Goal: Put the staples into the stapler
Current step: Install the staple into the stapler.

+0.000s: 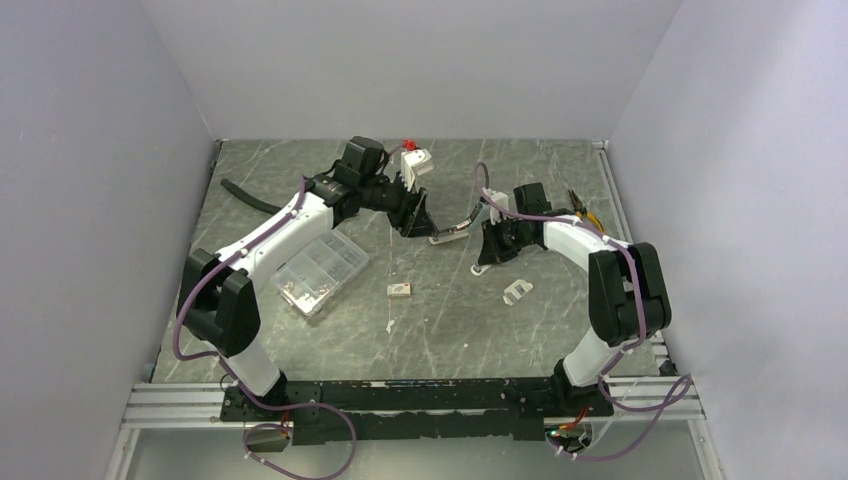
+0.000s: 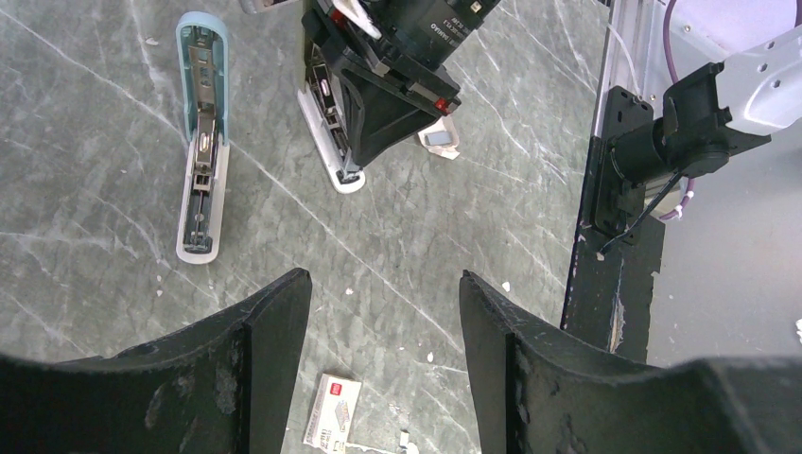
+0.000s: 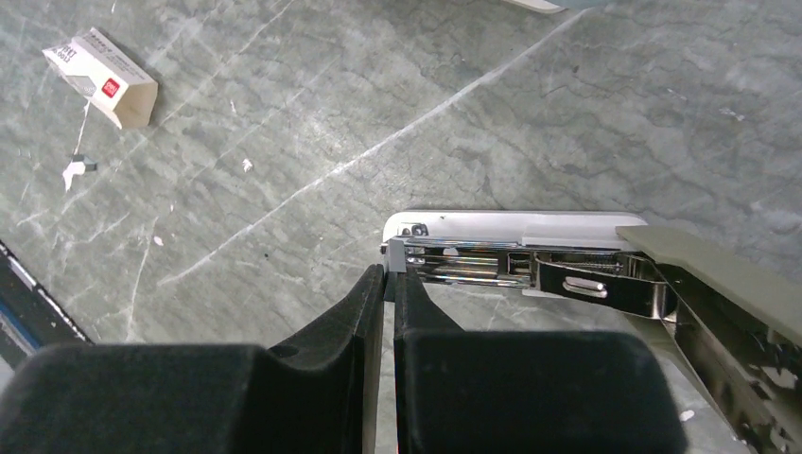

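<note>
The white stapler (image 3: 511, 224) lies open on the table, its chrome magazine bared and its grey lid (image 3: 719, 274) swung up to the right. My right gripper (image 3: 389, 270) is shut on a small grey piece (image 3: 393, 253) at the magazine's front tip. The staples, a small white box with a red mark (image 2: 331, 411) (image 3: 104, 80) (image 1: 400, 289), lie flat on the table, apart from both grippers. My left gripper (image 2: 378, 293) hangs open above the table with nothing between its fingers, and the box shows just below its left finger (image 2: 274, 322). From above, the right gripper (image 1: 487, 255) sits over the stapler.
A second, pale blue stapler (image 2: 201, 142) (image 1: 450, 232) lies opened flat beside the white one. A clear compartment case (image 1: 320, 272) stands at the left, a small white piece (image 1: 517, 291) near the right arm, and a black cable (image 1: 250, 195) at the far left. White specks dot the table.
</note>
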Controlling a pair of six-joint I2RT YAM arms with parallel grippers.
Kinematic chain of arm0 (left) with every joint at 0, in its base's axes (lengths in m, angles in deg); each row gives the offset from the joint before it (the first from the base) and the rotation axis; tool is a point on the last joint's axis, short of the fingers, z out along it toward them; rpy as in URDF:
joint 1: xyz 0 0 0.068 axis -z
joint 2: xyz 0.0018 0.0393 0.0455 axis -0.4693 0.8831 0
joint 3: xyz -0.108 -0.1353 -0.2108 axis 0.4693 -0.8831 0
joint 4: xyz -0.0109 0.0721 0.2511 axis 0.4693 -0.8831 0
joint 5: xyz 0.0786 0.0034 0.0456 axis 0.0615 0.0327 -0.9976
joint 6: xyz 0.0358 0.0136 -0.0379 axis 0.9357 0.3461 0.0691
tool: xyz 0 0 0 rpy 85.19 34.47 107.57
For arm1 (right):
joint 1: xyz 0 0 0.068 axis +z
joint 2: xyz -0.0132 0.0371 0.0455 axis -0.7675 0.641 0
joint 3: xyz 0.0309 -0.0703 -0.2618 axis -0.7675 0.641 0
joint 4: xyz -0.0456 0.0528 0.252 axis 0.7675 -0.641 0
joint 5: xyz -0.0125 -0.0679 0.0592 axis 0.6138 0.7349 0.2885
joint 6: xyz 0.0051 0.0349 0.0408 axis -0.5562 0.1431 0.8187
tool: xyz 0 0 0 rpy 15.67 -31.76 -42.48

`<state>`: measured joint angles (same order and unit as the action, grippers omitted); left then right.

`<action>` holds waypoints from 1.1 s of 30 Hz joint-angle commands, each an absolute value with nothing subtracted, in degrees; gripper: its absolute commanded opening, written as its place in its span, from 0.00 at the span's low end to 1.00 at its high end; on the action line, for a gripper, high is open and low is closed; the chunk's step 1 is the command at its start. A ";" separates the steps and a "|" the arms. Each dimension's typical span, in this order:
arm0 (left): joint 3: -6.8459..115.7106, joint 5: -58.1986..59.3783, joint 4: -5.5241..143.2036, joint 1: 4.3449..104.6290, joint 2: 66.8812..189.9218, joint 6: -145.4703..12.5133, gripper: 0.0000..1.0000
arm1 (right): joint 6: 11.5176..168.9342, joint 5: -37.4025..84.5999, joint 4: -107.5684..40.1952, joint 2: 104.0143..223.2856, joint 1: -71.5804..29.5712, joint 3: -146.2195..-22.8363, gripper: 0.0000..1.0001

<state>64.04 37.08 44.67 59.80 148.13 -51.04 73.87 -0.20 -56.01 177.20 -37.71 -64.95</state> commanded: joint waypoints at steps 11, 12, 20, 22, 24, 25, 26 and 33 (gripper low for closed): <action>64.51 37.76 45.46 59.63 146.28 -50.27 0.64 | 62.33 -8.42 -64.99 181.94 -40.77 -74.71 0.00; 64.57 37.79 45.47 59.57 146.35 -50.26 0.64 | 61.88 -8.67 -65.63 182.09 -40.97 -75.13 0.00; 64.67 37.40 45.55 59.58 146.37 -50.56 0.64 | 60.26 -9.22 -67.53 183.29 -41.28 -75.89 0.00; 64.64 37.21 45.49 59.55 146.40 -50.57 0.64 | 60.19 -9.20 -67.76 183.99 -41.22 -76.24 0.00; 64.75 37.13 45.34 59.54 146.40 -50.49 0.65 | 60.21 -9.32 -67.89 184.55 -41.25 -76.39 0.00; 64.79 37.11 45.34 59.52 146.38 -50.41 0.65 | 60.25 -9.48 -67.81 184.79 -41.25 -76.39 0.00; 64.77 37.05 45.37 59.54 146.34 -50.30 0.65 | 60.33 -9.58 -67.81 184.93 -41.21 -76.39 0.00; 64.80 36.73 45.06 59.44 146.33 -49.70 0.66 | 61.04 -9.61 -66.98 185.44 -41.25 -76.37 0.00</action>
<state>64.04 36.82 44.65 59.76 148.13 -50.80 61.91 -8.31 -67.37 185.24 -41.20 -74.21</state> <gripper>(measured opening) 0.662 0.101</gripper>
